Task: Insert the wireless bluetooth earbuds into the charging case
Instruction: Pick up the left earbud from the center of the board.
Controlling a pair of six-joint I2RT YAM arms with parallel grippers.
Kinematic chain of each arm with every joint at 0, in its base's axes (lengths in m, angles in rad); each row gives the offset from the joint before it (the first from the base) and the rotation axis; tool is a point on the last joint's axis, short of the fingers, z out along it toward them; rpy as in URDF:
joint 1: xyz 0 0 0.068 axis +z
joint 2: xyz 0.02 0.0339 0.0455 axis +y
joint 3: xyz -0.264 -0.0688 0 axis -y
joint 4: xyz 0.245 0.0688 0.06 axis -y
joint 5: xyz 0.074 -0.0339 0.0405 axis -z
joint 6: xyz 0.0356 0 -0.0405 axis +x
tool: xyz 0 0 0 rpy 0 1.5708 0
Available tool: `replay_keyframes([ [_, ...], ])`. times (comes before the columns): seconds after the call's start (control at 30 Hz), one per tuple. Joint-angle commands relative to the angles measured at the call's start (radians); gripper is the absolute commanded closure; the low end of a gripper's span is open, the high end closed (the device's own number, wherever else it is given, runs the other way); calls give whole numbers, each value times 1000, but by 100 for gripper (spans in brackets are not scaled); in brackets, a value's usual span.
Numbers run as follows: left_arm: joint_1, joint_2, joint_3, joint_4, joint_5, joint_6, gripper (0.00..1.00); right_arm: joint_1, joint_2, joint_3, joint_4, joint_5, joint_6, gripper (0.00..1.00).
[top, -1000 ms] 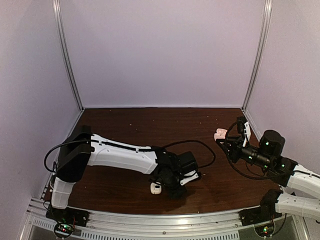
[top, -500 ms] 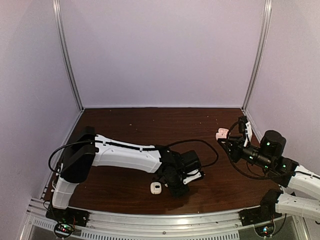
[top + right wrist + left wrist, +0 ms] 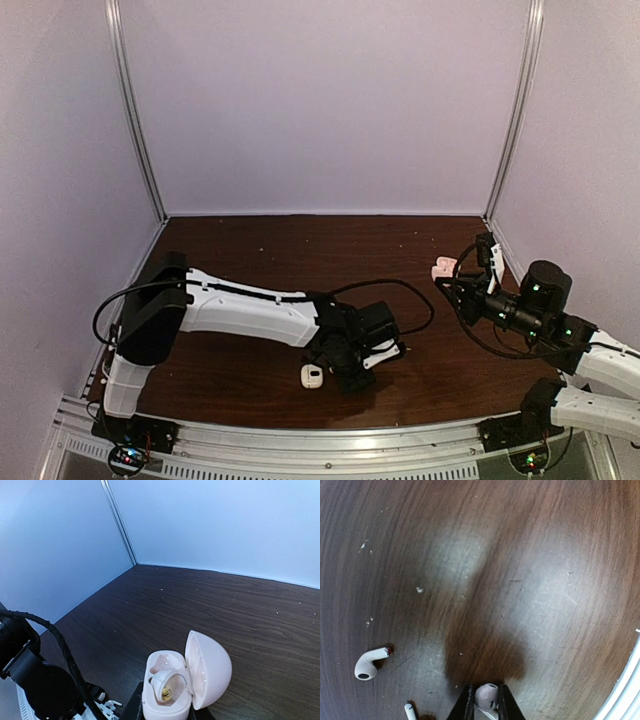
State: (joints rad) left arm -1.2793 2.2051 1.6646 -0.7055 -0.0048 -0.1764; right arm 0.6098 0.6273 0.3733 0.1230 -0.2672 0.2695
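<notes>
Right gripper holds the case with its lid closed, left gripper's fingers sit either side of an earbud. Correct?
Not quite. The case in the right gripper has its lid open, not closed; the right wrist view shows it. The rest holds.

Pinched earbud (image 3: pixel 486 696) cut off at bottom edge; case (image 3: pixel 165 707) base too.

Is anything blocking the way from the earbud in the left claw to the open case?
Nothing visible does. The left gripper pinches the earbud on the table; the right gripper holds the charging case, lid open. Between them: just table and a black cable.
</notes>
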Motion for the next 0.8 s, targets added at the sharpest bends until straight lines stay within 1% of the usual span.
replay_keyframes([
  [0.0,19,-56,-52,46,-43,-14,87,-5,1,34,12,9,1,100],
  [0.2,33,-114,-99,115,-77,-21,88,-6,15,36,23,-1,-1,100],
  [0.33,48,-198,-151,185,-111,-23,88,-6,21,28,56,-43,-5,100],
  [0.47,64,-331,-237,313,-156,-10,88,-6,17,4,137,-132,-17,100],
  [0.63,81,-546,-362,511,-202,26,86,-3,8,-34,281,-257,-20,100],
  [0.77,84,-692,-444,678,-203,75,84,0,30,-49,394,-333,-26,100],
])
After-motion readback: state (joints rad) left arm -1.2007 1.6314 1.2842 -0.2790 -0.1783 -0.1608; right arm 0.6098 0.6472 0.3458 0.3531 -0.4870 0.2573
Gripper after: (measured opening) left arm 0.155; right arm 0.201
